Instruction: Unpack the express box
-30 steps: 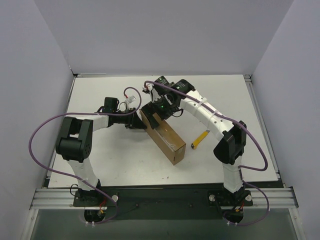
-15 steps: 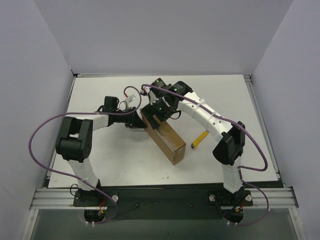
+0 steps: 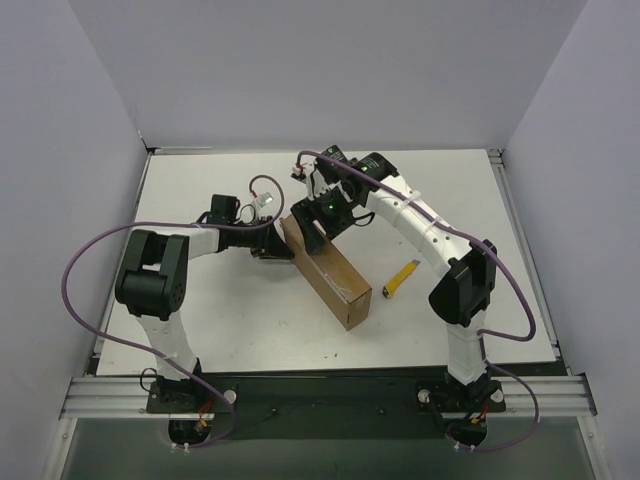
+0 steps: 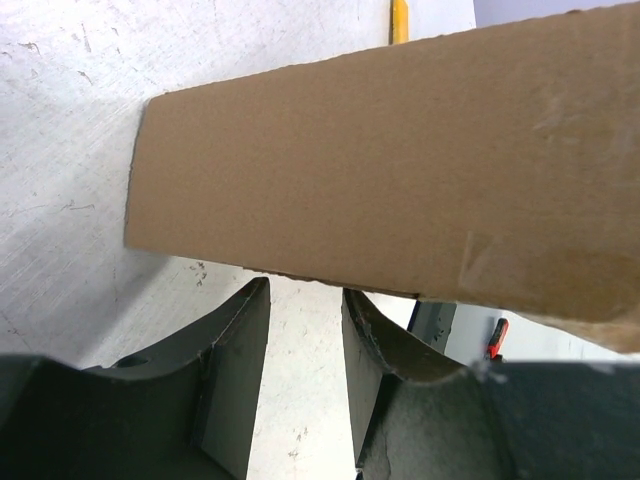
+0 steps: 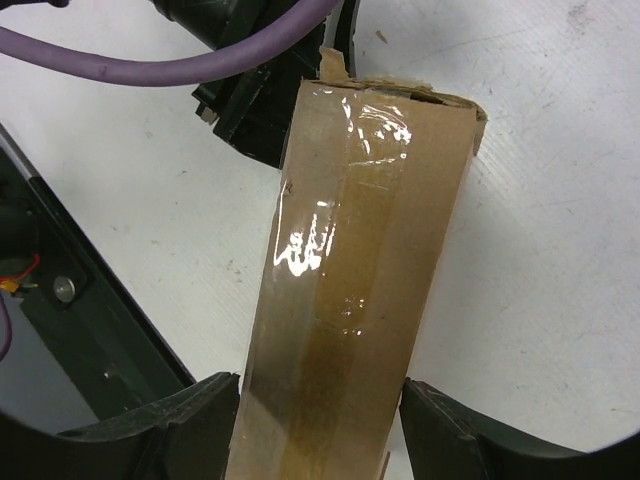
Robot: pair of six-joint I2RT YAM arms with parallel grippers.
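One white surface (image 3: 200, 320) carries everything. Near its middle the express box (image 3: 335, 280) stands on a long narrow edge, running from 11 o'clock to 5 o'clock in the top view. Its lid is not yet opened. Standing this way turns the sealed narrow edge upward, where an arm can get at it.

The right gripper (image 5: 320, 388) hangs over the box's 11 o'clock end. Its jaws are spread wide and straddle the box, one finger close against each broad face. Whether they actually press on the cardboard I cannot tell. The straddle looks meant to keep the tall, thin box from tipping.

The left gripper (image 4: 303, 292) lies low on the surface at the 9 o'clock side of that same end. Its fingers are part open, and they hold nothing. Its wrist view is filled by the box's broad face just ahead of the tips, so it probably acts as a brace against sliding.

Clear tape (image 5: 340, 270) runs glossy along the upturned edge and likely has to be cut or peeled first. A small yellow-handled tool (image 3: 401, 280) lies at 3 o'clock of the box, apart from it and untouched.
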